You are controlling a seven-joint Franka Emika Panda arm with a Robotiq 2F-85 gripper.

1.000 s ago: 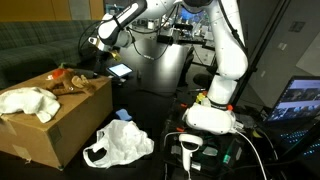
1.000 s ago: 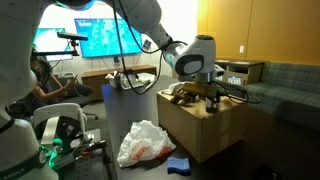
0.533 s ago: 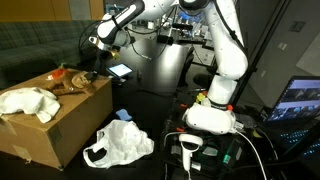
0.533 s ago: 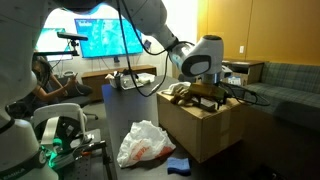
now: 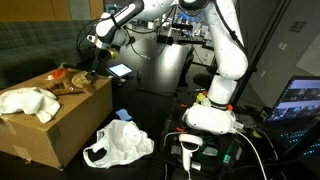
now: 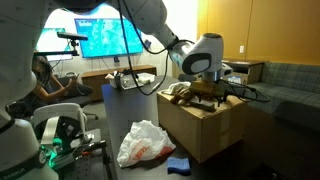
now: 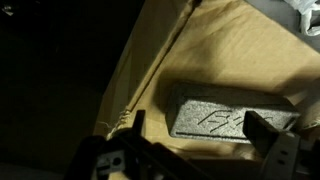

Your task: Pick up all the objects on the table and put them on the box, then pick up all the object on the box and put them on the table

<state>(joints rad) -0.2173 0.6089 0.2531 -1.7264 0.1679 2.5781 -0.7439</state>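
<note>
A cardboard box [image 5: 50, 125] [image 6: 200, 125] stands in both exterior views, with a white cloth [image 5: 28, 102] and brown and orange items [image 5: 70, 80] on top. My gripper [image 5: 97, 62] [image 6: 208, 97] hangs just above the box's far end. In the wrist view its two dark fingers [image 7: 205, 135] are spread open, the left one beside and the right one over a grey flat rectangular block [image 7: 225, 118] with a dark mark, lying on the tan box top [image 7: 230, 50]. The fingers do not touch the block. A white plastic bag [image 5: 118, 145] [image 6: 143, 143] lies on the table beside the box.
A blue object [image 5: 121, 114] [image 6: 180, 161] lies near the box's foot. A grey table top [image 5: 160, 65] is beside the box. The robot base [image 5: 212, 115] and monitors [image 6: 95, 28] are nearby. A dark couch [image 5: 35, 45] stands behind.
The arm shifted slightly along the box top between one second ago and half a second ago; since then it has moved slightly further.
</note>
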